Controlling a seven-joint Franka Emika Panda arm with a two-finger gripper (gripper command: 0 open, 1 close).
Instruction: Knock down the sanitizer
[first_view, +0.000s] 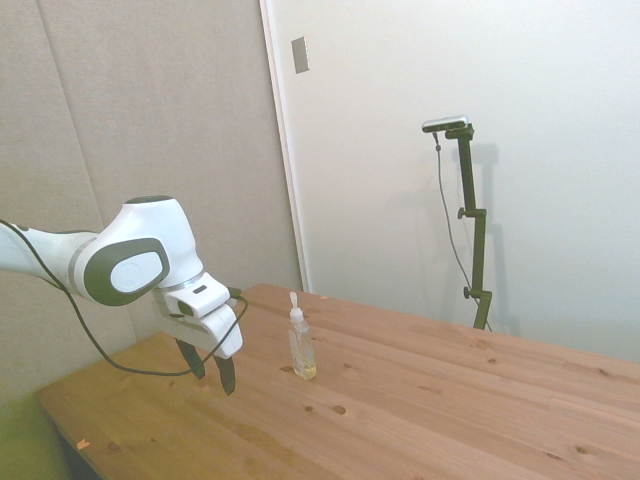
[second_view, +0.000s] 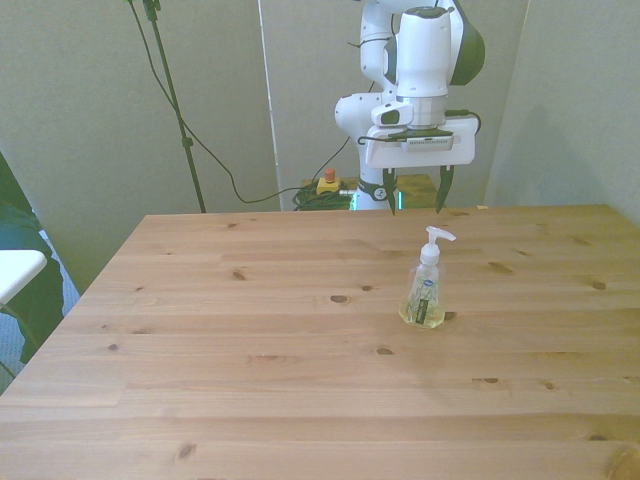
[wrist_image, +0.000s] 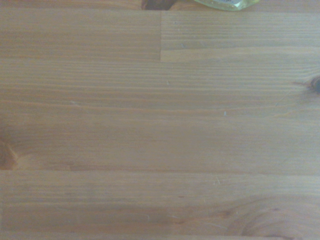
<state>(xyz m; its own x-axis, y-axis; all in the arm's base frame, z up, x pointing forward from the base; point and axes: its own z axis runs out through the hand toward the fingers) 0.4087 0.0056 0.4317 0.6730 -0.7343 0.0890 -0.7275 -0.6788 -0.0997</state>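
A small clear sanitizer (second_view: 425, 288) bottle stands upright on the wooden counter (second_view: 250, 340), right of centre in the front view. The white arm's tool (second_view: 412, 196) hangs low at about twelve o'clock from the bottle, near it but not touching, its two dark fingers (first_view: 227, 375) spread apart and holding nothing. To topple it cleanly, the tool should probably sweep toward six o'clock and strike high, near the white pump, since a low push might only slide the bottle.
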